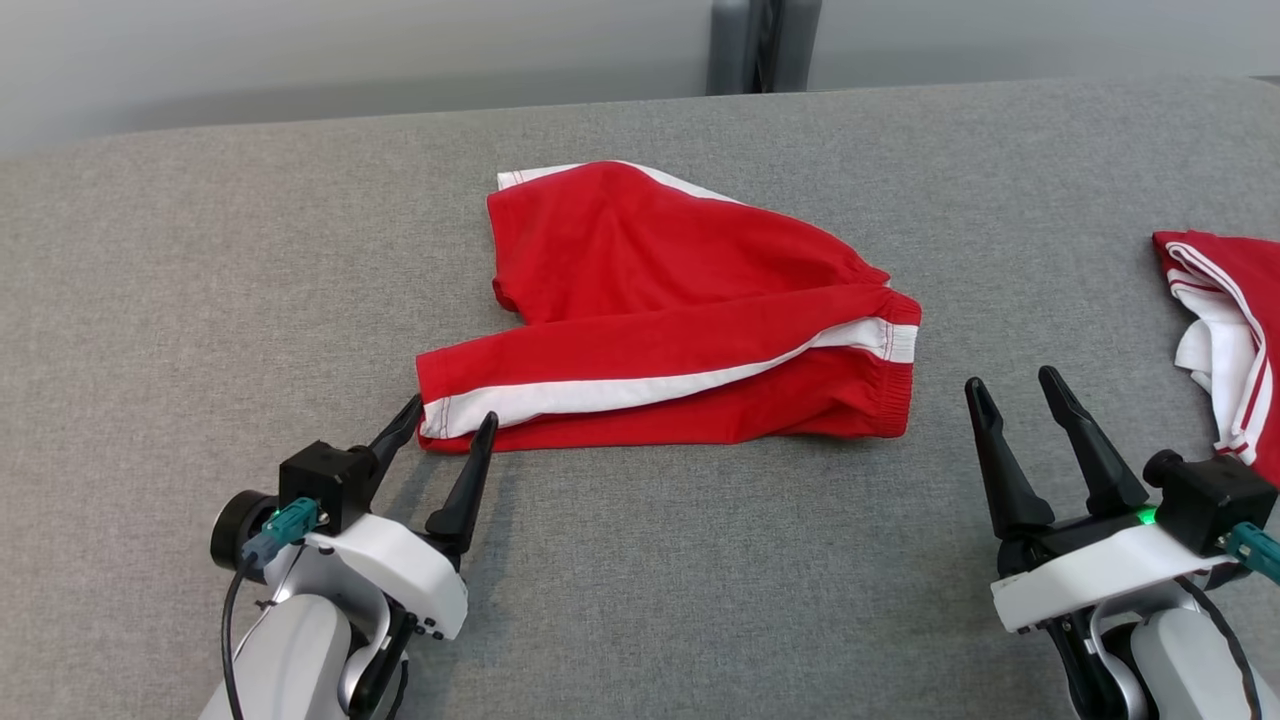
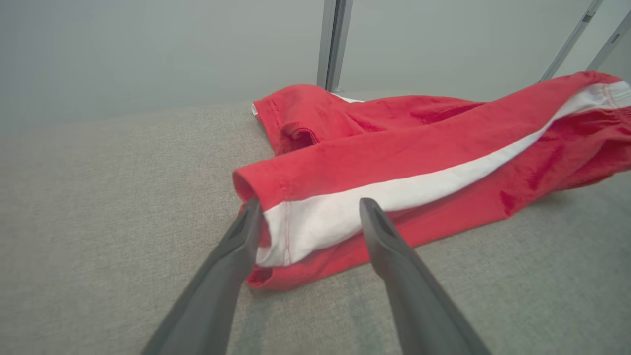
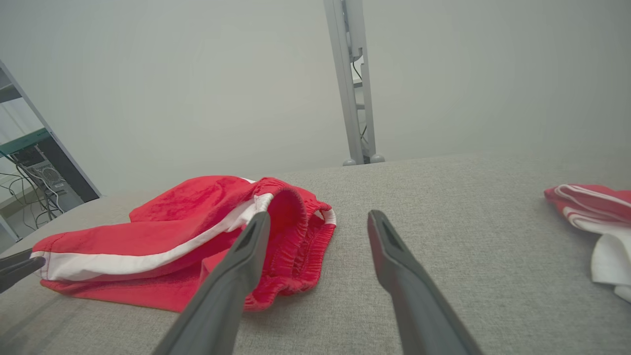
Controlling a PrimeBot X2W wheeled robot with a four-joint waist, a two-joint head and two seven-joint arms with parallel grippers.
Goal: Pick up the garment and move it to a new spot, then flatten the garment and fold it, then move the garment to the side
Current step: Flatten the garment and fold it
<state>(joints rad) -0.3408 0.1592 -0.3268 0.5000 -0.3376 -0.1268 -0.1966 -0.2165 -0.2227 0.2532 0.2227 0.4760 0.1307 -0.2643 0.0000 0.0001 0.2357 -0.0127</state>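
The garment (image 1: 680,320) is a pair of red shorts with a white side stripe, lying folded over on the grey table. Its leg hem points toward my left gripper (image 1: 452,415), which stands open with its fingertips on either side of the hem's corner. In the left wrist view the hem (image 2: 291,231) sits between the two spread fingers. My right gripper (image 1: 1012,385) is open, right of the waistband and a little nearer to me, with nothing between its fingers. The elastic waistband (image 3: 300,236) shows beyond that gripper (image 3: 318,217) in the right wrist view, partly behind the left finger and partly in the gap.
A second red and white garment (image 1: 1225,340) lies crumpled at the table's right edge, close to my right arm. The grey padded table (image 1: 200,300) stretches wide on the left. A metal post (image 1: 765,45) stands behind the far edge.
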